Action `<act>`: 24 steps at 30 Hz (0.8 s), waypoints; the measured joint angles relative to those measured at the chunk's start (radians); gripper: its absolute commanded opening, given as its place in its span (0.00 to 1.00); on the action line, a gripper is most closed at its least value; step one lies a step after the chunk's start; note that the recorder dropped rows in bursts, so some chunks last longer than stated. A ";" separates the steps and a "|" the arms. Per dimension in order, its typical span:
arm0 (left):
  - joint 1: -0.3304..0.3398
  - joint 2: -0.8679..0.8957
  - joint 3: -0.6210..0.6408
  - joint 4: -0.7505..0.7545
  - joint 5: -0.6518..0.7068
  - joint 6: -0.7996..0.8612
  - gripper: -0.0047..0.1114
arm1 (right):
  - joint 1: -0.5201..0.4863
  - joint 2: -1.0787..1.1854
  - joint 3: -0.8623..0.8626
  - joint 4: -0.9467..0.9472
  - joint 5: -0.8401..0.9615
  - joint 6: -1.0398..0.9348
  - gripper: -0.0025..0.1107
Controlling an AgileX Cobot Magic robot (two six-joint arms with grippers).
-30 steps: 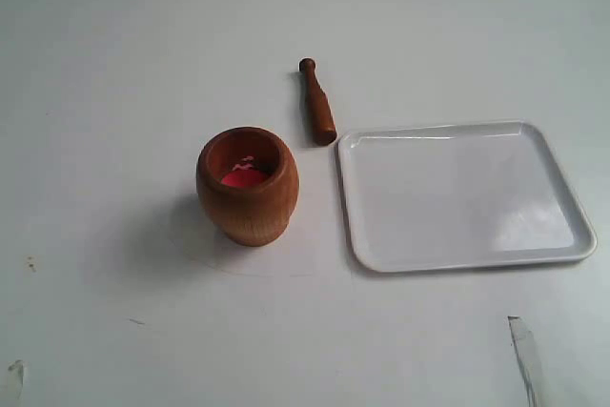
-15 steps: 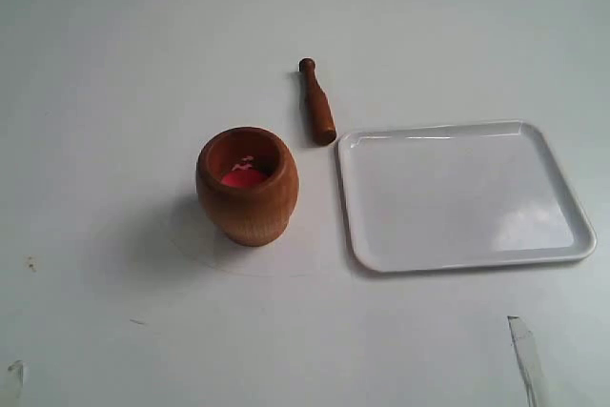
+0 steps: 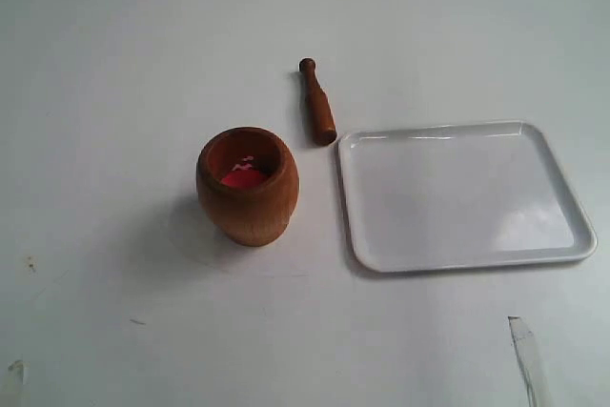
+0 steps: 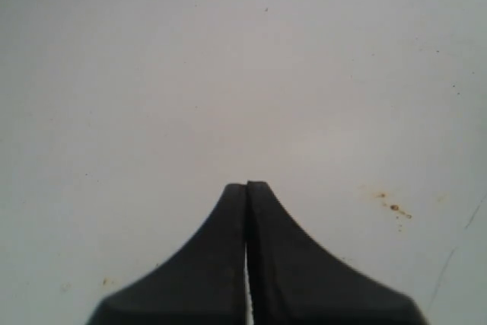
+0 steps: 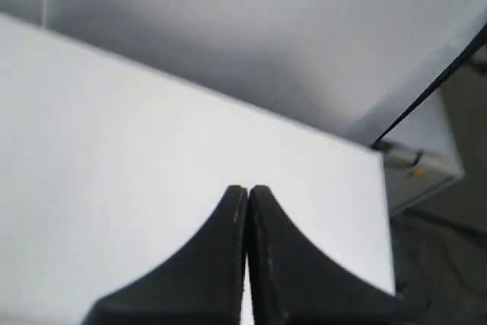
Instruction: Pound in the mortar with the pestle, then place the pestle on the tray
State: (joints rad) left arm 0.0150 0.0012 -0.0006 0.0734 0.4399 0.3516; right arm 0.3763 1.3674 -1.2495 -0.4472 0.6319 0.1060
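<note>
Exterior view lets us see a round orange-brown wooden mortar [image 3: 248,188] with a wide mouth and a red inside. It stands upright on the big white table [image 3: 114,64]. A thin dark red-brown wooden pestle [image 3: 317,104] lies flat on the table at about 1 o'clock from the mortar, apart from it. Its small knob points to 12 o'clock and its thick round end points to about 6 o'clock. That thick end is just beside the 11 o'clock corner of the flat shiny white tray [image 3: 462,195], which has round corners and a low rim. The tray sits at 3 o'clock from the mortar, near it.

Left wrist view shows us the left gripper [image 4: 247,188] over bare table with a few tiny brown spots. Its two black fingers are pressed together and hold nothing.

Right wrist view shows us the right gripper [image 5: 248,189] over the white table near its edge. Its black fingers are pressed together too, with nothing between them.
</note>
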 measured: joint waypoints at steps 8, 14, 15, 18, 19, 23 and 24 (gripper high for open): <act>0.000 0.000 0.000 0.000 0.000 0.000 0.04 | 0.013 0.398 -0.420 0.564 0.511 -0.396 0.02; 0.000 0.000 0.000 0.000 0.000 0.000 0.04 | 0.031 0.517 -0.560 0.630 0.546 -0.409 0.02; 0.000 0.000 0.000 0.000 0.000 0.000 0.04 | 0.031 0.528 -0.573 0.642 0.546 -0.409 0.02; 0.000 0.000 0.000 0.000 0.000 0.000 0.04 | 0.033 0.559 -0.589 0.679 0.539 -0.409 0.02; 0.000 0.000 0.000 0.000 0.000 0.000 0.04 | 0.042 0.573 -0.592 0.681 0.530 -0.409 0.02; 0.000 0.000 0.000 0.000 0.000 0.000 0.04 | 0.087 0.630 -0.594 0.681 0.459 -0.425 0.02; 0.000 0.000 0.000 0.000 0.000 0.000 0.04 | 0.101 0.645 -0.594 0.681 0.434 -0.434 0.02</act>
State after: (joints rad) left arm 0.0150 0.0012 -0.0006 0.0734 0.4399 0.3516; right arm 0.4770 2.0127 -1.8431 0.2341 1.0662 -0.3281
